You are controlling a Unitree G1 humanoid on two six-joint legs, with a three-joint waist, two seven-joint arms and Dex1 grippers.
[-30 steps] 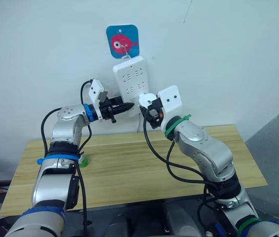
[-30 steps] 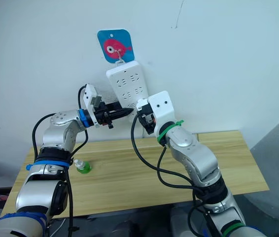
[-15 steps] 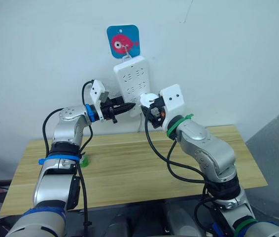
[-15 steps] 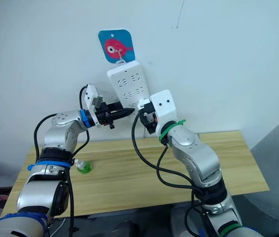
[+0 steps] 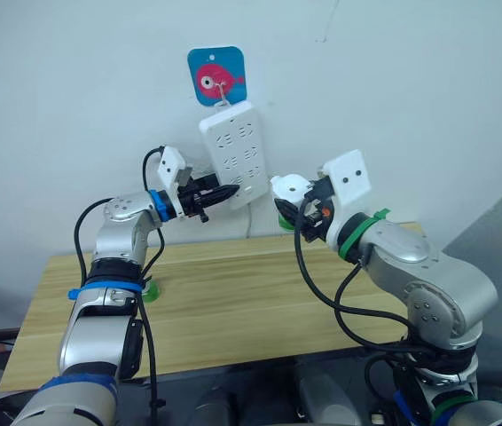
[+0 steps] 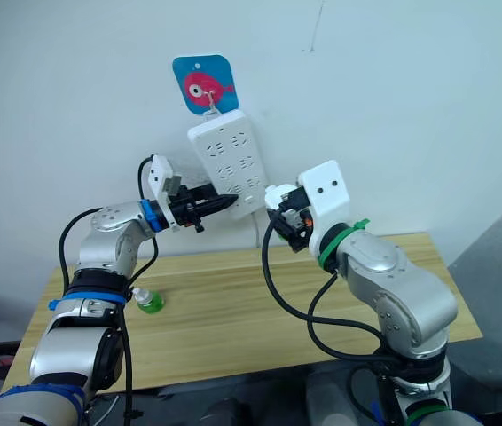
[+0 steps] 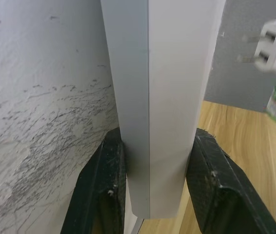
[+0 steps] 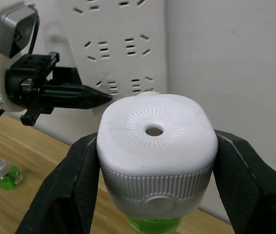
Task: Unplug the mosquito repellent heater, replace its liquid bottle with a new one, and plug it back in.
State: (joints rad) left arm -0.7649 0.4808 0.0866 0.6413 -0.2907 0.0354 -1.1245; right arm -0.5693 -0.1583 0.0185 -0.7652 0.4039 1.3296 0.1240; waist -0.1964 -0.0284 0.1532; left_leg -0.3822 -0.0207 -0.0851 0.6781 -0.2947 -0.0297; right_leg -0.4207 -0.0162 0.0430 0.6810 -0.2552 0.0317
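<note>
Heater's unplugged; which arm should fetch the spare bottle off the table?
Left, probably. The right gripper is shut on the heater. The left gripper clamps the power strip but must release first; the bottle stands upright.

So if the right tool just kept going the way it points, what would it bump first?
Probably the power strip on the wall; the right tool, gripping the mosquito repellent heater, aims there, though depth is unclear.
</note>
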